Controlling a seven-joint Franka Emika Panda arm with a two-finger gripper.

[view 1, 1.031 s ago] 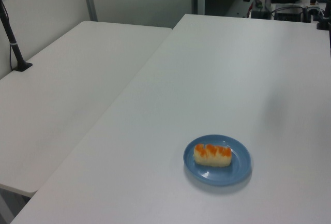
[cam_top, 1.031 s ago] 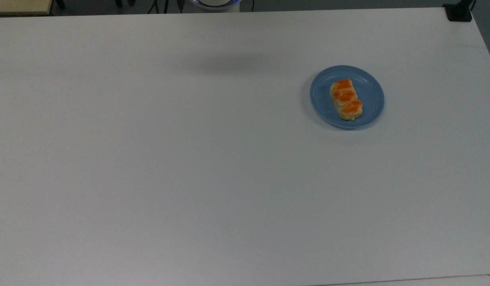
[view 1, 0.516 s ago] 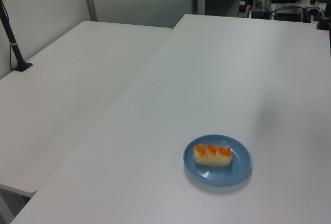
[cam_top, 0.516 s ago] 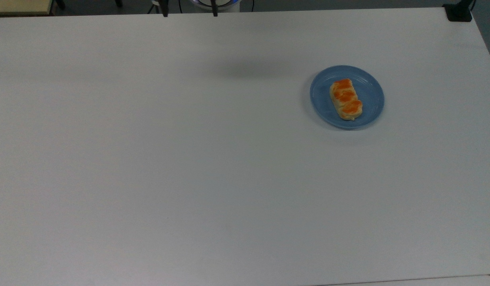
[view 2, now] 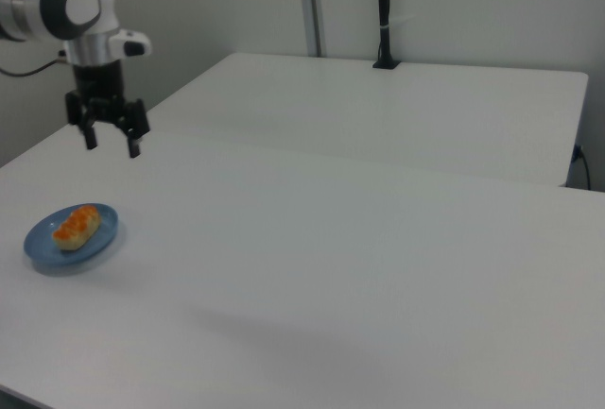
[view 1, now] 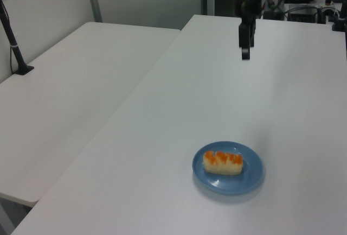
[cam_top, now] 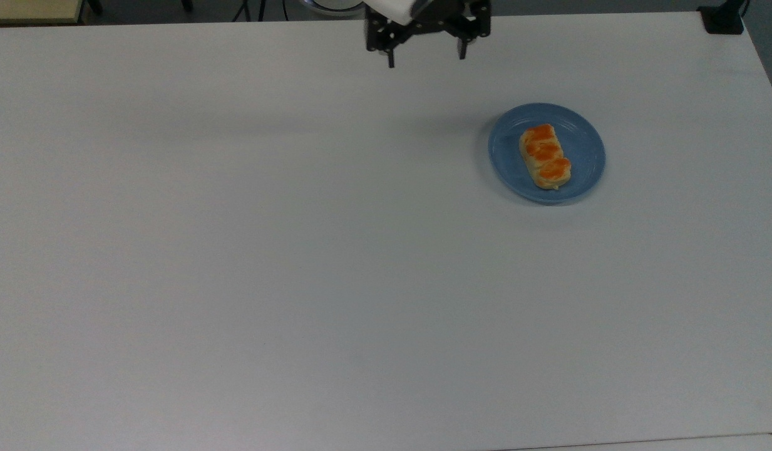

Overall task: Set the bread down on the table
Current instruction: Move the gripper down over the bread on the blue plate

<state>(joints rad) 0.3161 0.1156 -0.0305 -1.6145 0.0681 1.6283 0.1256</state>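
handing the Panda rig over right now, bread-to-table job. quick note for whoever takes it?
Gripper: open, empty, hanging in the air above the far part of the table, apart from the plate.
Small oblong pale-yellow bread with three orange glazed lumps: lies on the round blue plate, untouched.
Large white table: the plate sits toward the top view's right; wide bare surface on the top view's left for the drop.
Done: nothing yet; bread not grasped.
Left: move over the plate, come down, grip the bread, lift it off, set it on the bare tabletop, release.
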